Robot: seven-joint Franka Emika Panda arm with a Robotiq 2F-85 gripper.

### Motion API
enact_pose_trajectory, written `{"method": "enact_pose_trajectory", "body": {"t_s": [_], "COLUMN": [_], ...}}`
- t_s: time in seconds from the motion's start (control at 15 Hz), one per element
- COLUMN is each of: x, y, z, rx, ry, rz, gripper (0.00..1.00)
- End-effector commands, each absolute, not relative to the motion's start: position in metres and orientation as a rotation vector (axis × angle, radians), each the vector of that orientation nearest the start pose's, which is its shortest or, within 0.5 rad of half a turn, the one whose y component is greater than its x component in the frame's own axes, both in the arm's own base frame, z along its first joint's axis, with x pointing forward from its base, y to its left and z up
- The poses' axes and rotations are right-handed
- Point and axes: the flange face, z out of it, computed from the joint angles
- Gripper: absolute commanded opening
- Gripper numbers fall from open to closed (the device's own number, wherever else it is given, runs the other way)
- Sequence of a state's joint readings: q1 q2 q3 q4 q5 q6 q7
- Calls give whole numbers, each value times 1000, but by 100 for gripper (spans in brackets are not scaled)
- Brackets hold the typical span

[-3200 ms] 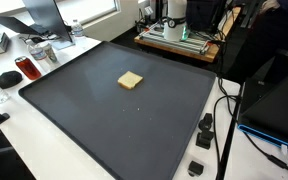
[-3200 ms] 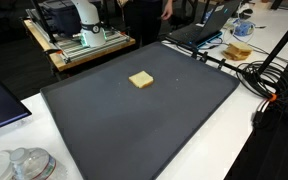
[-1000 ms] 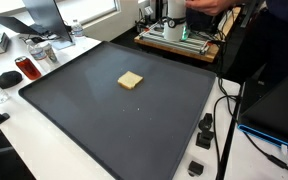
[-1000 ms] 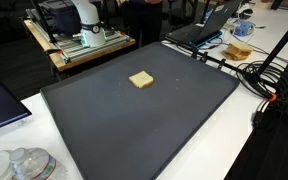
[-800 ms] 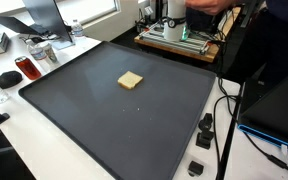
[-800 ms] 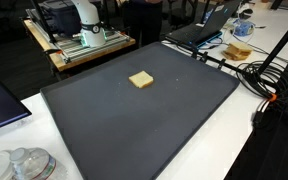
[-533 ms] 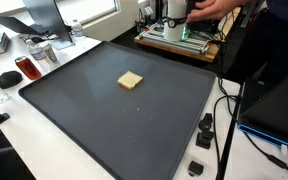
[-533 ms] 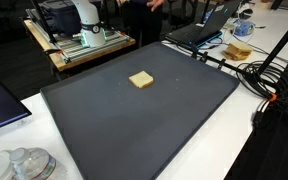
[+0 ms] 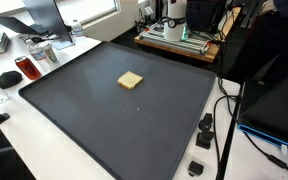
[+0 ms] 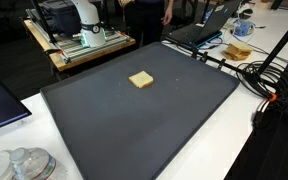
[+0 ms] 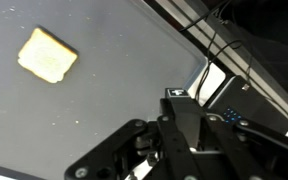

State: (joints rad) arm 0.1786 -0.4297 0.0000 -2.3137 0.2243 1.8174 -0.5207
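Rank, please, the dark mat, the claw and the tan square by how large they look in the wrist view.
1. dark mat
2. claw, enlarged by its nearness to the camera
3. tan square

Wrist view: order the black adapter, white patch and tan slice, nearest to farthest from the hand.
From the hand:
1. black adapter, held between its fingers.
2. white patch, right of the adapter.
3. tan slice, upper left.

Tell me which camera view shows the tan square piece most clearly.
The wrist view: the tan square piece appears largest there, with clear edges. In both exterior views the piece is whole but small, lying on the dark mat.
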Motion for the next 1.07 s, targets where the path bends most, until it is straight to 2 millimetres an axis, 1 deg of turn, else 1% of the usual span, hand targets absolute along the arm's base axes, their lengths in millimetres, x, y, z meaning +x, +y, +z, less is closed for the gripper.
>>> {"method": "enact_pose_trajectory", "body": {"t_s": [0.0, 0.13, 0.2, 0.27, 0.33, 0.53, 0.93, 1.0], "x": [436, 448, 454, 456, 444, 453, 454, 454], "y": [61, 44, 39, 40, 40, 40, 40, 40], "z": [521, 522, 520, 518, 518, 513, 513, 514], "rx": [-2947, -3030, -3052, -3019, -3006, -3013, -3015, -3015], "ry": [-710, -571, -505, -478, -556, -507, -498, -498], "rz": [-27, -47, -40, -14, -35, -14, -14, -15], "gripper": [6, 6, 6, 6, 22, 22, 22, 6]}}
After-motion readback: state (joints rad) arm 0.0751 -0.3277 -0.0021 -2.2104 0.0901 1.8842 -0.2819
